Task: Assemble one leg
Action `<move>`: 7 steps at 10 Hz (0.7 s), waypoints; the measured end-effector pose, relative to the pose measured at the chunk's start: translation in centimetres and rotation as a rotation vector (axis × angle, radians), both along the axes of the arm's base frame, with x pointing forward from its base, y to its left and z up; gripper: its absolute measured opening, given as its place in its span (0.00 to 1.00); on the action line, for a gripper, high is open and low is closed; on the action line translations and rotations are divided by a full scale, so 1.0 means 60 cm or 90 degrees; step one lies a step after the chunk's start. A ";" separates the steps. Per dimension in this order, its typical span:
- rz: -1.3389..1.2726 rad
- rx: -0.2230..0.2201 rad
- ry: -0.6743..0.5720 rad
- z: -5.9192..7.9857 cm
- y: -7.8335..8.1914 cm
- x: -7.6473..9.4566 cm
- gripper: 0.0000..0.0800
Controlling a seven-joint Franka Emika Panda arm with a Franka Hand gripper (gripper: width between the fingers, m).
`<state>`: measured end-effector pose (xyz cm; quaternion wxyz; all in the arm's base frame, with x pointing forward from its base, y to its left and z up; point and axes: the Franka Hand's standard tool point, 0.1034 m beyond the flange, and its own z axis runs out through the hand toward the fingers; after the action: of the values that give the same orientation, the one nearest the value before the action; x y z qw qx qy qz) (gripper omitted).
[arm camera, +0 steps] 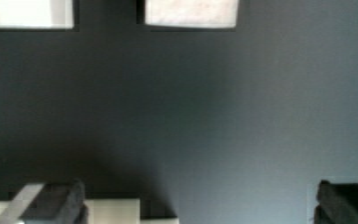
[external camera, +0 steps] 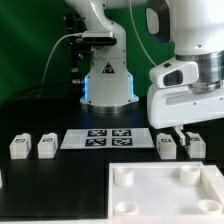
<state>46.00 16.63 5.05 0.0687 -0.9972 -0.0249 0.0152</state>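
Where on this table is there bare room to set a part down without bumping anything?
Widest bare patch: table in front of the exterior view's left legs, bordered by the plate. A thinner strip runs between marker board and robot base. Crowded: that view's right, where the gripper, jaws open, hangs by two more legs.

The gripper [external camera: 183, 131] hangs just above 2 legs [external camera: 168, 146] [external camera: 195, 145], close to the worktop's edge on the exterior view's right. 2 other legs [external camera: 17, 147] [external camera: 47, 146] sit by the opposite edge, marker board [external camera: 105, 138] between the 2 pairs. White plate [external camera: 160, 196] takes the front corner on the gripper's side, robot base [external camera: 107, 85] at the back edge.
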 end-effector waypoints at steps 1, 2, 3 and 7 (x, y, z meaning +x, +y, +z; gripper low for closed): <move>0.003 -0.001 0.008 0.000 -0.001 -0.002 0.81; 0.008 -0.006 0.038 0.000 -0.002 -0.005 0.81; 0.010 -0.013 0.094 0.000 -0.002 -0.013 0.81; -0.014 -0.024 0.420 -0.008 0.003 -0.060 0.81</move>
<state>42.42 16.78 4.54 0.0548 -0.9399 0.0101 0.3369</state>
